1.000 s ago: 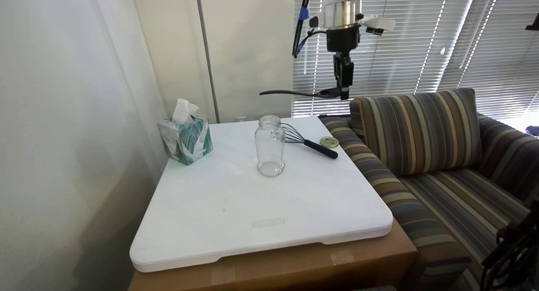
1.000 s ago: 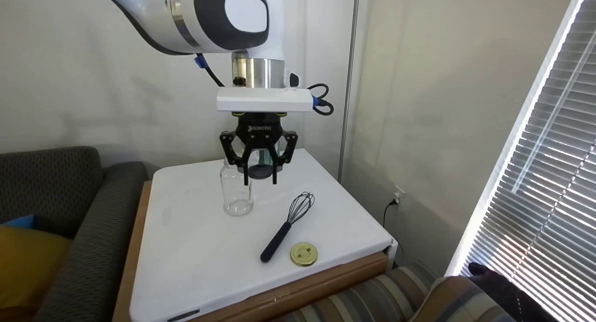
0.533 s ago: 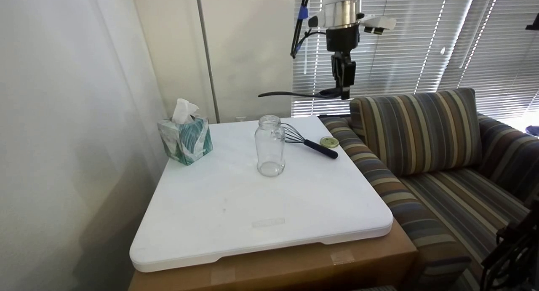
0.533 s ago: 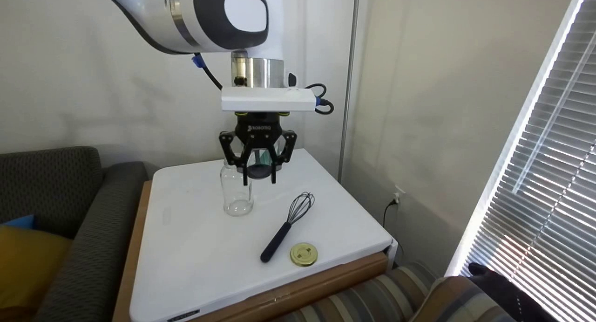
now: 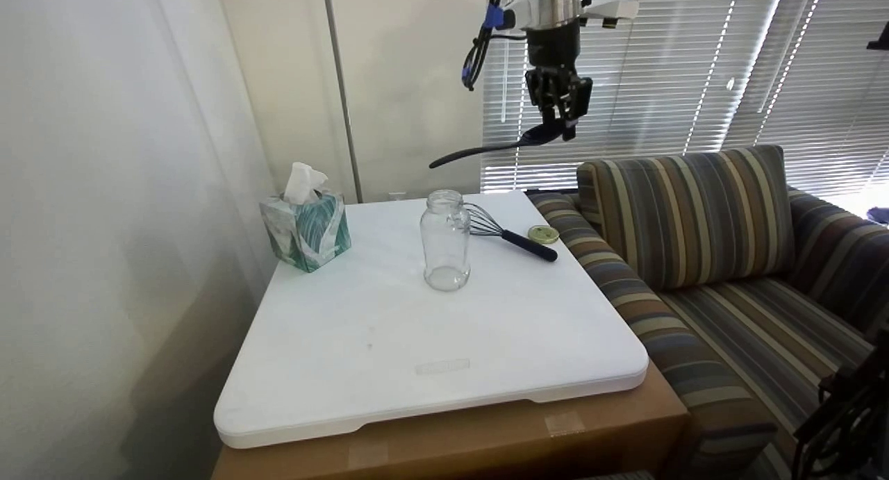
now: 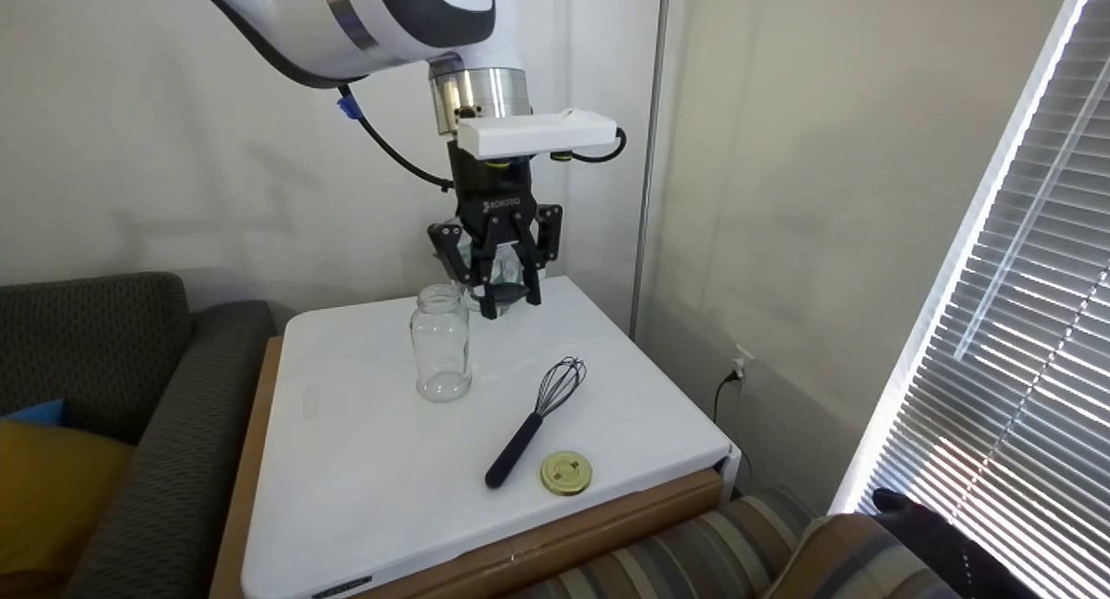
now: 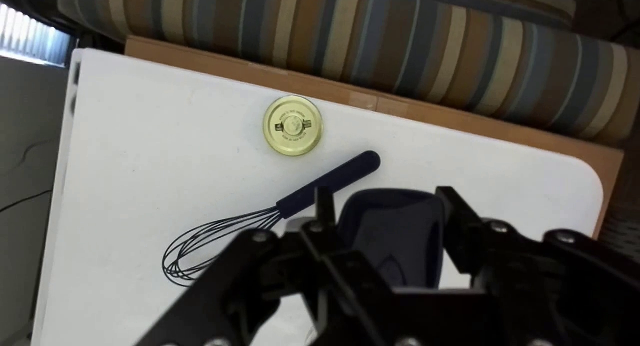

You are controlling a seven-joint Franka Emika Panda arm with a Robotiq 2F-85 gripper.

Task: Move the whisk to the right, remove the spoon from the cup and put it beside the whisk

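Spoon [image 5: 535, 136] aloft over the white table [image 5: 333, 355], bowl end pinched between the fingers of the gripper [image 6: 512, 301], whose body reads ROBOTIQ. Spoon black all over, long slim handle, broad bowl; tilted in an exterior view, handle end lower and to the left, apart from the cup [image 5: 445, 244] beneath. Cup of clear glass, upright, narrower at the neck. Whisk [image 5: 517, 240] flat on the table, far and to the right of the cup there, thin wire loops, dark handle pointing near right. Gold-coloured lid [image 7: 293, 125] just beside the whisk handle; print around its centre too small to read. Dark label [image 6: 342, 587] on the table's near edge in an exterior view, illegible. Tissue box [image 5: 305, 233] at far left, teal and white. Striped armchair [image 5: 694, 219] to the right.
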